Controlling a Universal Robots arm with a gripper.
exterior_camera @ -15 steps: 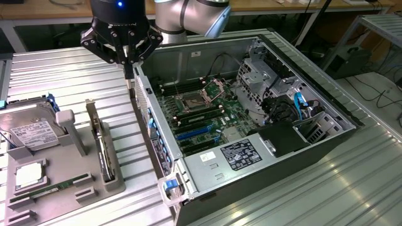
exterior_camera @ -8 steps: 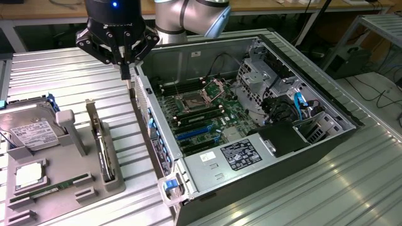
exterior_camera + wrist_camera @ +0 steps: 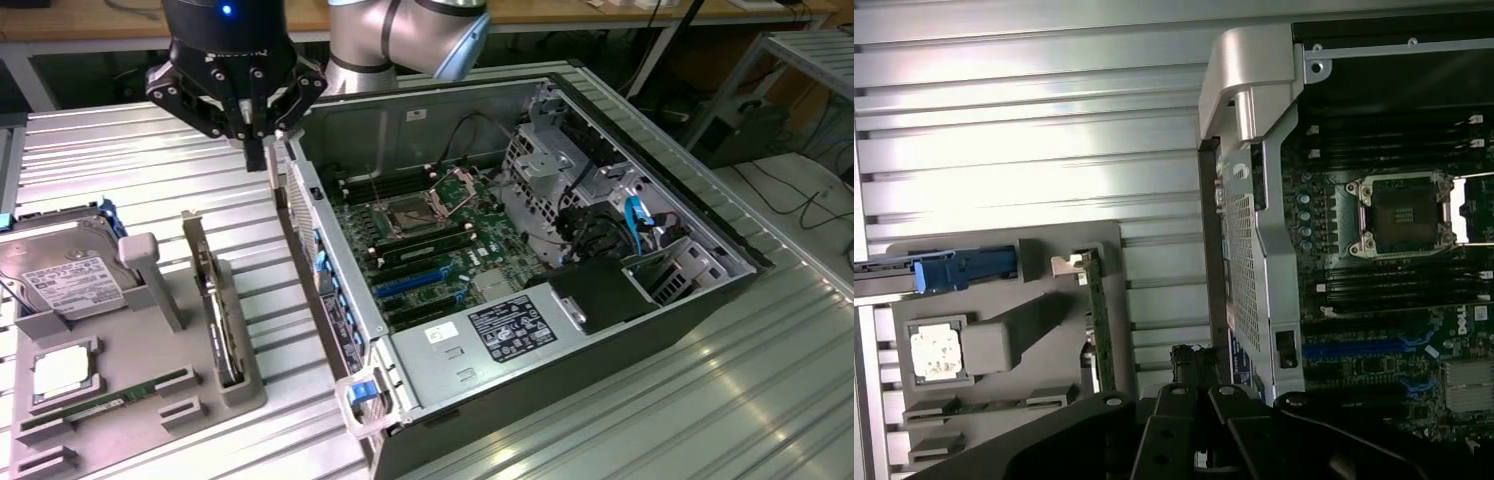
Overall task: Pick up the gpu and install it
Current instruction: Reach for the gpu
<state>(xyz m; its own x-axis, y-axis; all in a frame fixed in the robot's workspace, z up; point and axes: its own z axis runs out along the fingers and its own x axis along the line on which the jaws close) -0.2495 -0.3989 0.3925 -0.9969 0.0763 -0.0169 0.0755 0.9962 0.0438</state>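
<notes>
Hovering shut and empty beside the computer case (image 3: pixel 310 215), the gripper (image 3: pixel 254 150) sits apart from the gpu (image 3: pixel 218 310), standing upright in its grey holder (image 3: pixel 147 400), so a descent with jaws closed could ram the card's edge

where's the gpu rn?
On the exterior view's left, the gpu stands on edge in the grey holder, between the hard drive and the open case.
</notes>
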